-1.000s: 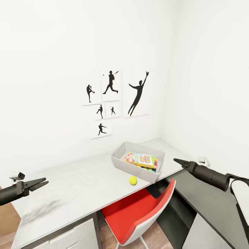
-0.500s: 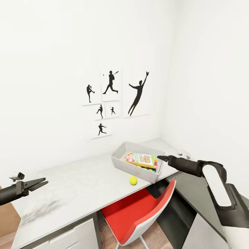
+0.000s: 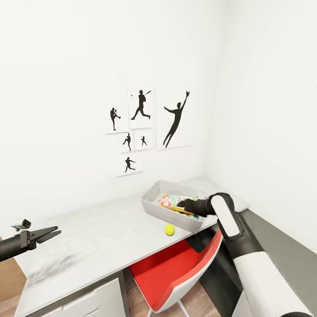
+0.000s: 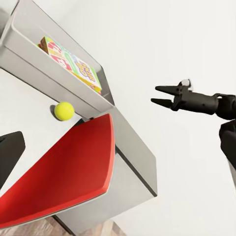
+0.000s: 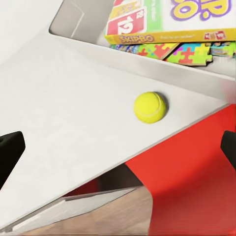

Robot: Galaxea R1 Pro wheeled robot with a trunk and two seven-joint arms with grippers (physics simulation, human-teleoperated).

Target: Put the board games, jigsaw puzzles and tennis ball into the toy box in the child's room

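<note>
Since 1.0 s ago the right arm has swung in from the right edge of the head view toward the middle, and its right tool (image 3: 180, 203) now sits over the near rim of the toy box (image 3: 152, 196), just right of centre. In the left wrist view that same tool (image 4: 158, 96) shows its 2 fingers slightly parted with nothing between them. The left tool (image 3: 56, 232) hangs at the lower left of the head view, above the surface (image 3: 101, 233), its 2 fingers a little apart and empty.

A tennis ball (image 3: 169, 230) lies on the surface just in front of the toy box, near the front edge, below centre in the head view; it also shows in the right wrist view (image 5: 150, 107) right of the middle. Inside the toy box a board game (image 5: 167, 19) with a yellow edge lies on top of a jigsaw puzzle (image 5: 189, 53), at the top of the right wrist view. A red chair (image 3: 176, 264) stands under the surface's edge, lower centre of the head view. On the wall, 6 black athlete pictures (image 3: 176, 116) hang above.
</note>
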